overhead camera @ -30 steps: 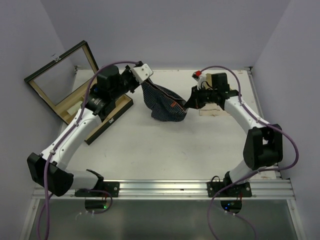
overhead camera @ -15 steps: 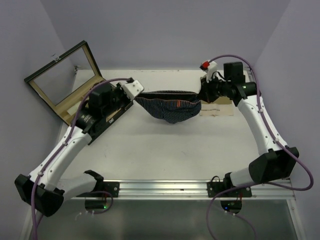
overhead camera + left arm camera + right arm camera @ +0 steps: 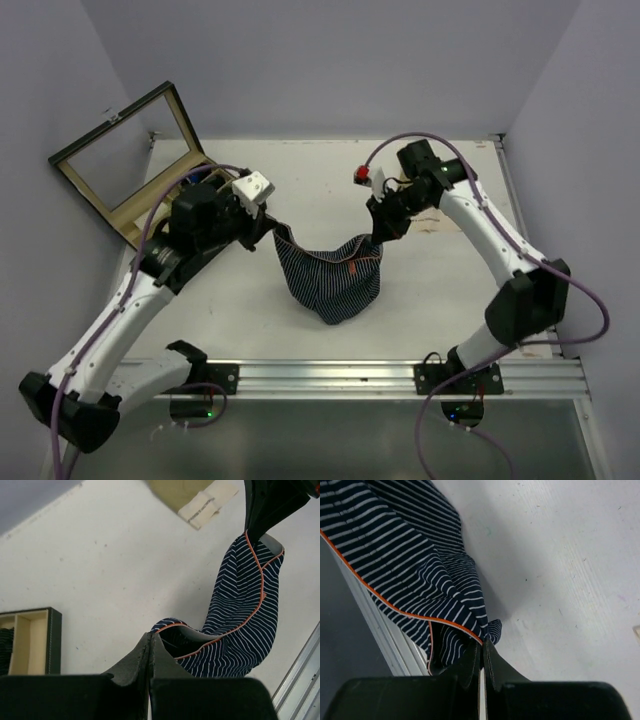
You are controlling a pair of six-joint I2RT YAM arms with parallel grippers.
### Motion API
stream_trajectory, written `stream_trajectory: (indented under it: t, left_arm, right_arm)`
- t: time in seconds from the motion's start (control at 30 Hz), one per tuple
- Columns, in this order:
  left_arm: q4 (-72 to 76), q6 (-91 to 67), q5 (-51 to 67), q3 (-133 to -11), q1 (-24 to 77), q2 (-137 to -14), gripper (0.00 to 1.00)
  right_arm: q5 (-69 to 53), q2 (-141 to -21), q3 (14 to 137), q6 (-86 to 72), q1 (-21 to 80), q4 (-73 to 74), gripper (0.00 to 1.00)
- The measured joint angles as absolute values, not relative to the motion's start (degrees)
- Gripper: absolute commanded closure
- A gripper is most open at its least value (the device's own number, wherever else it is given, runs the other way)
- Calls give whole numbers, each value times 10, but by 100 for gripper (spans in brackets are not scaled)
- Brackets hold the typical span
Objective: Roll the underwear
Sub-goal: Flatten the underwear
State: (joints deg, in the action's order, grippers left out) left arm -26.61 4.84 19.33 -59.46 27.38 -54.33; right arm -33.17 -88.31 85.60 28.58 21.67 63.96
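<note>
Centrally, underwear [image 3: 333, 282] sags; left end effector [image 3: 270, 229], right end effector [image 3: 375, 237] pinch edges.

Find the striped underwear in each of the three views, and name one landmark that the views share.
Top external: underwear hangs at the centre of the picture.
Left wrist: underwear fills the right half, from upper right to lower middle.
Right wrist: underwear is in the upper left, reaching down to the middle.
Shared landmark: its orange trim.

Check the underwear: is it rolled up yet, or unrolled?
Unrolled. The underwear hangs as a sagging pouch, its waistband pinched at one end by the left gripper, at the other by the right gripper.
</note>
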Motion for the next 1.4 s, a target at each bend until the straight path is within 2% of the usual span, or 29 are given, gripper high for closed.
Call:
stream_trajectory:
  t: [0.03, 0.07, 0.1, 0.2, 0.23, 0.27, 0.3, 0.33, 0.47, 0.5, 0.53, 0.63, 0.73, 0.8, 1.0, 1.13, 1.4]
  left_arm:
    - [-262, 33, 188, -596, 274, -571, 100]
    - [-256, 20, 183, -597, 274, -595, 100]
    - [-246, 2, 177, -597, 274, -636, 100]
    - [-221, -39, 183, -598, 274, -746, 76]
    - [-215, -47, 186, -598, 274, -771, 70]
    - [-211, -55, 189, -600, 274, -795, 67]
    - [-206, -64, 190, -600, 274, -813, 66]
    - [-205, -69, 189, -600, 274, -819, 61]
    - [-188, -60, 176, -608, 265, -803, 57]
    - [-183, -44, 178, -613, 256, -793, 49]
    - [-181, -25, 179, -617, 250, -788, 46]
    - [-191, 74, 196, -640, 236, -785, 46]
    - [-238, 205, 243, -682, 228, -818, 44]
    - [-284, 282, 287, -717, 211, -860, 43]
    - [-460, 504, 379, -837, 123, -1029, 36]
    - [-511, 569, 398, -850, 81, -1064, 36]
    - [-504, 596, 409, -843, 69, -1049, 36]
  right_arm:
    - [-334, -913, 874, 287, 216, 641, 100]
    - [-336, -951, 894, 288, 215, 637, 93]
    - [-340, -997, 919, 288, 214, 636, 74]
    - [-339, -1118, 983, 277, 211, 631, 49]
    - [-337, -1153, 1005, 270, 209, 629, 48]
    - [-336, -1180, 1020, 263, 206, 625, 47]
    - [-335, -1202, 1034, 253, 201, 623, 43]
    - [-335, -1216, 1043, 242, 194, 621, 42]
    - [-336, -1210, 1063, 206, 144, 621, 47]
    - [-336, -1198, 1064, 204, 129, 621, 49]
    - [-336, -1189, 1063, 201, 119, 623, 50]
    - [-335, -1128, 1010, 194, 106, 615, 53]
    - [-323, -1068, 934, 180, 137, 612, 47]
    - [-320, -1049, 899, 173, 168, 602, 41]
    - [-290, -1056, 835, 165, 222, 554, 39]
    - [-269, -1078, 835, 154, 216, 527, 39]
    - [-250, -1108, 835, 135, 214, 489, 50]
